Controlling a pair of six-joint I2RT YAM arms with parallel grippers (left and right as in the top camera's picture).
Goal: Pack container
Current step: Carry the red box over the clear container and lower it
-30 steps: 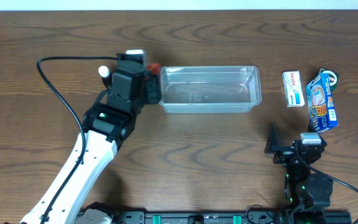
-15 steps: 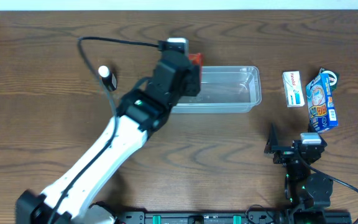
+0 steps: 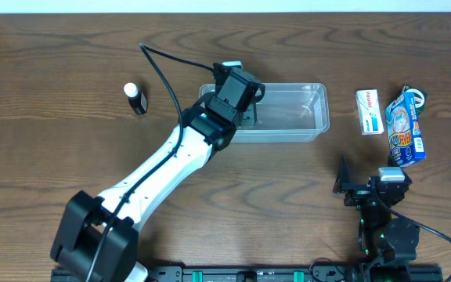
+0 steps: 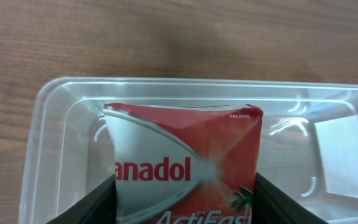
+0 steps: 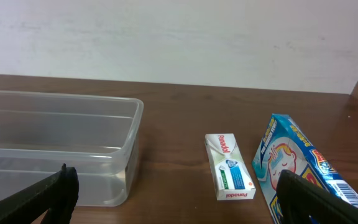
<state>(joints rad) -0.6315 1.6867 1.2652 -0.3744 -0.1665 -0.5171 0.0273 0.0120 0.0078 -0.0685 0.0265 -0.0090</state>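
The container (image 3: pixel 296 117) is a clear plastic tub at the back middle of the table. It also shows in the left wrist view (image 4: pixel 48 118) and the right wrist view (image 5: pixel 73 146). My left gripper (image 3: pixel 243 106) is over the tub's left part, shut on a red and silver Panadol ActiFast packet (image 4: pixel 185 155). The packet hangs above the tub's rim, between the fingers (image 4: pixel 185 208). In the overhead view the gripper hides the packet. My right gripper (image 3: pixel 360 188) is open and empty near the front right, with its fingers spread wide (image 5: pixel 179 199).
A white Panadol box (image 3: pixel 369 111) (image 5: pixel 229 167) and a blue packet (image 3: pixel 405 125) (image 5: pixel 297 165) lie right of the tub. A small dark bottle with a white cap (image 3: pixel 135 98) stands to the tub's left. The left arm's cable arcs above the table.
My left arm has swung right from beside the tub's left end to over the tub, carrying the red packet. The right arm has not moved.
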